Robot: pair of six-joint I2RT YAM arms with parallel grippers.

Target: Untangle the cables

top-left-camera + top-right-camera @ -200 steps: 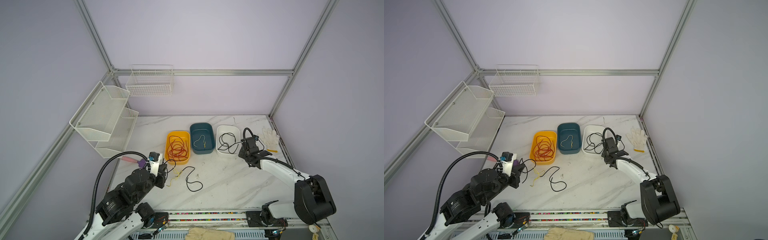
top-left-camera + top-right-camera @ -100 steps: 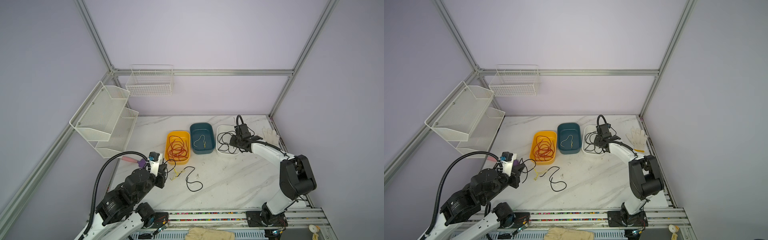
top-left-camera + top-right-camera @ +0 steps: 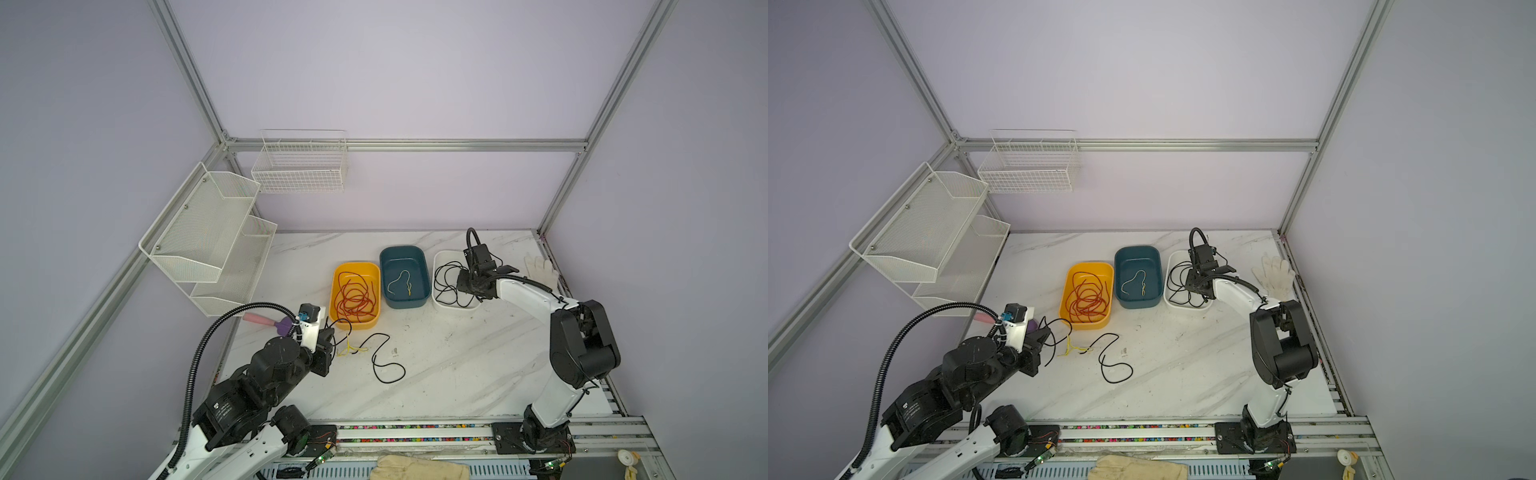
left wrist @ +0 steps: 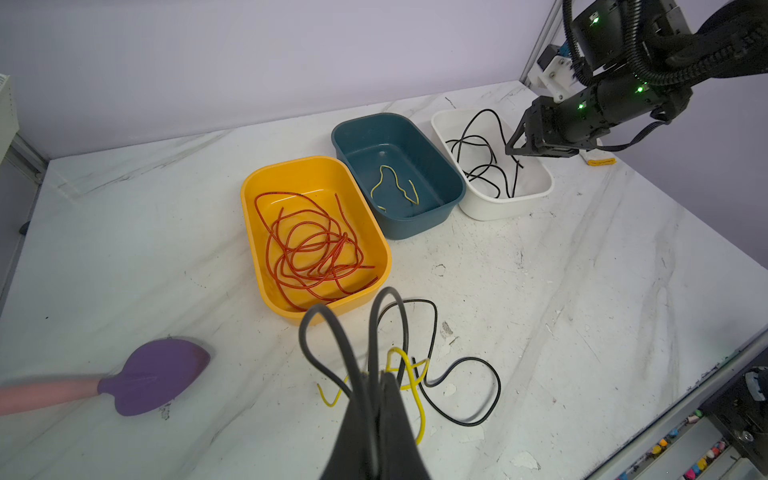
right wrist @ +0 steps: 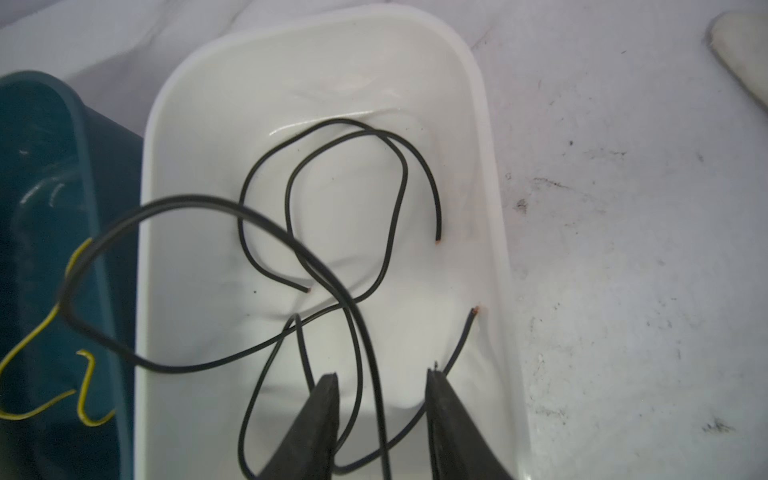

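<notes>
My left gripper is shut on loops of a black cable that trails over the marble table, tangled with a yellow cable. In both top views this gripper hangs just in front of the yellow tray, which holds red cables. A teal tray holds one yellow cable. My right gripper is open over the white tray. Black cables lie in that tray, and strands run loose between the jaws.
A purple-headed spatula with a pink handle lies left of my left gripper. A white glove rests by the table's right edge, another glove on the front rail. White mesh shelves and a wire basket hang on the walls.
My right gripper moved from beside the white tray to above it and opened; its black cable now lies loose in the tray. My left arm has stayed still.
</notes>
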